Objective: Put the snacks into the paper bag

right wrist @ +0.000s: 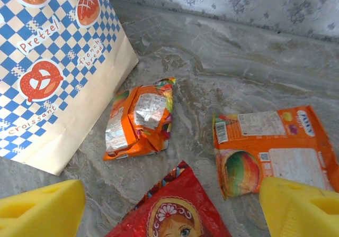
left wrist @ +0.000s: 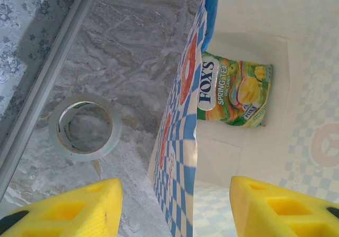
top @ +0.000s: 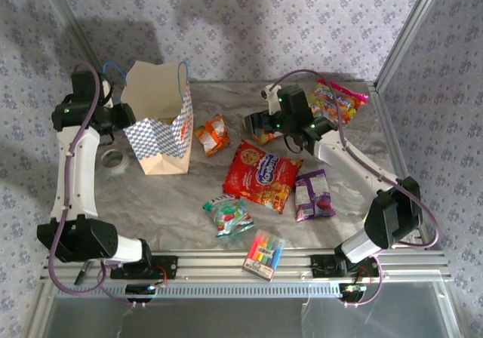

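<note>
Right end effector (right wrist: 169,210) hangs wide open over the table (right wrist: 238,73), with the flat orange packet (right wrist: 275,152) off-centre beneath one finger; it should be centred before closing. Left end effector (left wrist: 177,205) stands half open astride the paper bag (left wrist: 177,142) wall, gripping nothing. A Fox's Spring Tea packet (left wrist: 235,91) lies inside.

Seven snacks (top: 260,173); one paper bag (top: 162,138), marker pack (top: 264,253) and tape roll (top: 113,159).

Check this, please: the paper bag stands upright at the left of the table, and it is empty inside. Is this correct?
Not entirely. The paper bag stands upright at the left of the table, but it is not empty: the left wrist view shows a green-yellow packet lying inside it.
</note>
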Tool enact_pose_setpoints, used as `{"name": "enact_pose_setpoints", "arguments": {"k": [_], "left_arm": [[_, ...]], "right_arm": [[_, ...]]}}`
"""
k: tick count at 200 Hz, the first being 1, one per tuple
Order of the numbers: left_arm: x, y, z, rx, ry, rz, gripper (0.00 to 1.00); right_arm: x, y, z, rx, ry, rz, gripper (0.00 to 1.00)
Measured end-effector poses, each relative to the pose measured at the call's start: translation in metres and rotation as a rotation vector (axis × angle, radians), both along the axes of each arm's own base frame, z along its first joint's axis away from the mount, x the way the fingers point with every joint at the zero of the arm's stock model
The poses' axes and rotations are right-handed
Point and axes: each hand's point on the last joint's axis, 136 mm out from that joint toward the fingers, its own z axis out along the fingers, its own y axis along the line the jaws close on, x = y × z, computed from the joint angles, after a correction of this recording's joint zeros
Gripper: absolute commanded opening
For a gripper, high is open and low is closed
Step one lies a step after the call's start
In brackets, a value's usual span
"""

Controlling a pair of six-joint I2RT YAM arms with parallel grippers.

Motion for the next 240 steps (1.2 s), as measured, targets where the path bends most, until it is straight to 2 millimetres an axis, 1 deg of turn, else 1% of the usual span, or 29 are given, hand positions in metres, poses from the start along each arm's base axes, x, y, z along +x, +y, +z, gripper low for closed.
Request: {"name": "enact_pose_setpoints", "arguments": {"k": [14,34,56,74,103,146,174,215,240], "left_arm": [[0.003,-0.001,-0.004,-0.006,0.01,-0.004,0.56],[0.004,-0.002,-0.005,-0.01,0.013,-0.007,0.56],[0.006,-0.003,0.0,-0.014,-0.003,-0.012,0.56],[0.009,-0.004,0.005,-0.018,-0.022,-0.017,0.56],[0.011,-0.004,0.007,-0.022,-0.036,-0.02,0.57],[0.013,-0.003,0.01,-0.024,-0.051,-0.018,0.57],[0.012,-0.003,0.017,-0.021,-0.078,-0.019,0.57],[0.008,-0.004,0.025,-0.021,-0.103,-0.021,0.58],[0.006,-0.005,0.03,-0.022,-0.12,-0.024,0.58]], "right_arm": [[0.007,0.007,-0.01,0.005,0.027,0.004,0.87],[0.02,0.019,-0.029,0.011,0.079,0.01,0.86],[0.034,0.031,-0.048,0.021,0.133,0.015,0.85],[0.047,0.042,-0.059,0.033,0.168,0.017,0.84],[0.06,0.056,-0.078,0.05,0.222,0.027,0.83],[0.07,0.071,-0.104,0.061,0.298,0.036,0.82],[0.074,0.083,-0.12,0.051,0.336,0.048,0.82],[0.074,0.105,-0.143,0.029,0.379,0.08,0.82],[0.072,0.113,-0.155,0.021,0.409,0.092,0.82]]}}
